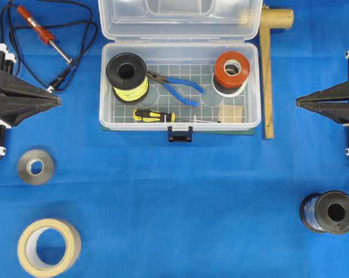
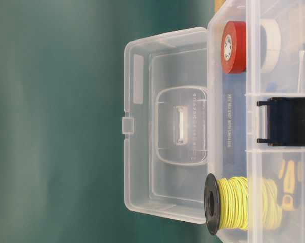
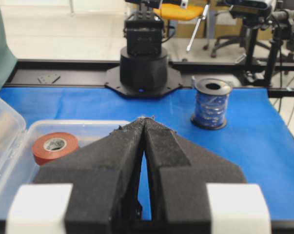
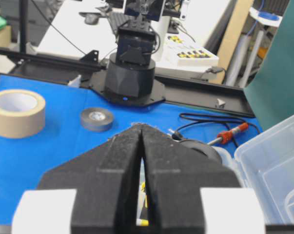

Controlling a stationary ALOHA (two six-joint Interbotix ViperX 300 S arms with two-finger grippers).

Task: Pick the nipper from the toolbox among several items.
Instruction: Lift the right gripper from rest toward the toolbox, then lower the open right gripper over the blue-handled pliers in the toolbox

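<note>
In the toolbox, centre: the nipper (image 1: 177,86) lies flat on the grid floor, dark jaws pointing toward the yellow-wire spool (image 1: 127,77), blue handles spreading toward the red tape roll (image 1: 231,72).
Toolbox: the toolbox (image 1: 180,123) sits at the top middle of the blue table cover (image 1: 180,197), lid hinged open toward the far edge, black latch facing the near edge.
Step in hand: start of the task; nothing is grasped and the reach is not yet begun.
Left gripper: the left gripper (image 1: 57,101) is parked well apart from the toolbox, jaws pressed together, holding nothing.
Right gripper: the right gripper (image 1: 298,101) is parked on the opposite side, jaws likewise together and unloaded.
Next move: judged to call for parting one set of jaws, descending over the handles, and closing across them.
Obstructions: the spool touches or nearly touches the nipper jaws; the screwdriver (image 1: 154,116) lies just beside the lower handle; the wooden block (image 1: 231,112) is near.
Surroundings: a soldering iron (image 1: 44,36), beige tape roll (image 1: 48,247), grey tape roll (image 1: 36,167), blue-wire spool (image 1: 328,212) and wooden mallet (image 1: 269,69) lie outside the box.
</note>
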